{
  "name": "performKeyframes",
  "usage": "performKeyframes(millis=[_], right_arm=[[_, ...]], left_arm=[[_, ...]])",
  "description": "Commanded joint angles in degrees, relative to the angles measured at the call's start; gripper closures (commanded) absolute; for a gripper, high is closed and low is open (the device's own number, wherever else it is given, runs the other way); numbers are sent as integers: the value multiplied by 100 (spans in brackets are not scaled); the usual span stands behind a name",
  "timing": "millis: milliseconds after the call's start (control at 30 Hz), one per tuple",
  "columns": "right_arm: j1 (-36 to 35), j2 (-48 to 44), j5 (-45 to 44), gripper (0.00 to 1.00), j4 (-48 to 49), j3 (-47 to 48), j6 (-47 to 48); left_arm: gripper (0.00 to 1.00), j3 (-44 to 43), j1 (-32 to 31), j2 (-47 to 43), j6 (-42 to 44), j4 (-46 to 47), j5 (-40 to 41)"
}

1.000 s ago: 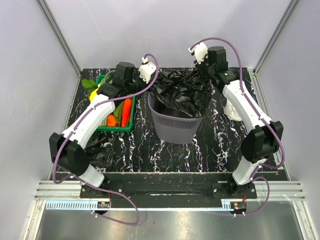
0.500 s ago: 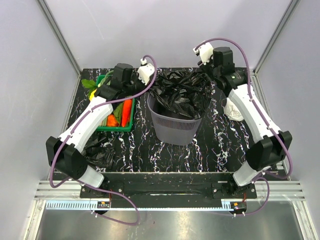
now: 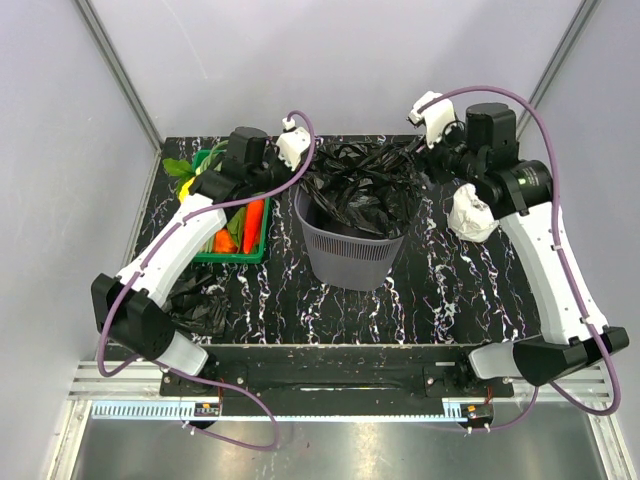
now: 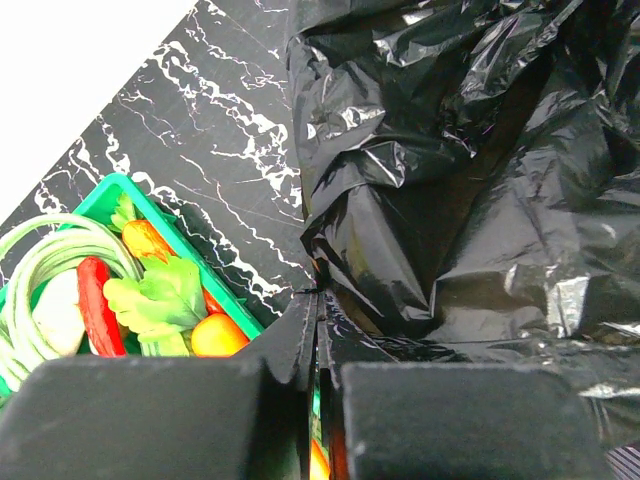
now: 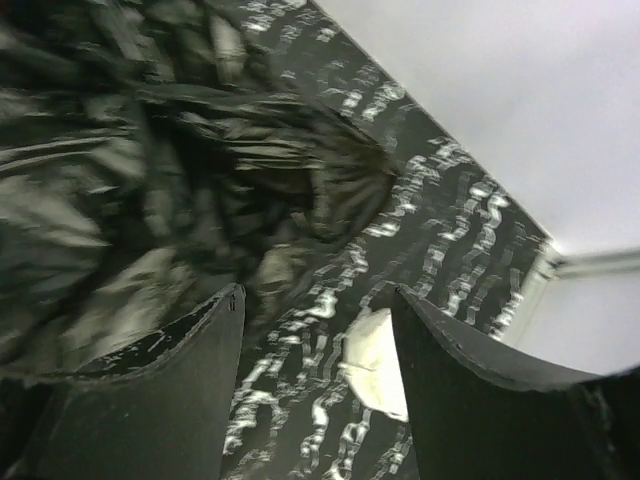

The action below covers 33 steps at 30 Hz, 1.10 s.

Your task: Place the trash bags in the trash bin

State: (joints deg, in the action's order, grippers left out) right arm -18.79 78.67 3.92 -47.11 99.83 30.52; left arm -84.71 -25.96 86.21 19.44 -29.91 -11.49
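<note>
Trash bags (image 3: 365,190): thin, glossy black film, creased and limp. A smaller bag (image 3: 200,300) lies crumpled at the lower left of the top view on the black marble-patterned table (image 3: 430,300), beside the left arm. Above it stands a green crate (image 3: 232,257) of vegetables. The left claw (image 4: 318,312) is closed, its tips against a fold of the larger bag; whether film is pinched cannot be told. The larger bag is spread over the mouth of the upright grey mesh trash bin (image 3: 355,255) at frame centre. It is partly inside, its long axis runs left to right, and its right end trails over the rim toward the upper right. The right claw (image 5: 315,295) stands wide, holds nothing and is clear of the bag; a second ago it was narrower and at the bag's right edge. A white roll (image 3: 472,213) lies right of the bin.
</note>
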Motion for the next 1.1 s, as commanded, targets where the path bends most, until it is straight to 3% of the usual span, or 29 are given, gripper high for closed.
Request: performKeyframes(millis=[0,133,367,667,1067], right_arm=[[-37,-159,1942,34,-852,572,-616],[-344,-28,2534,34,-949,818,-960],[-1162,332,2306,33,-625,546,-1303],[-1558,904,2315,27,-413,669,-1505],[-1716,1062,2403,29,-290,318,-1549]], left_arm=[[100,24,-32,-281,-63,231,-56],[100,24,-41,-281,-72,223,-20],[99,42,-41,-254,-28,249,32],[99,182,-41,-281,-37,433,24],[99,147,-33,-245,-72,513,-64]])
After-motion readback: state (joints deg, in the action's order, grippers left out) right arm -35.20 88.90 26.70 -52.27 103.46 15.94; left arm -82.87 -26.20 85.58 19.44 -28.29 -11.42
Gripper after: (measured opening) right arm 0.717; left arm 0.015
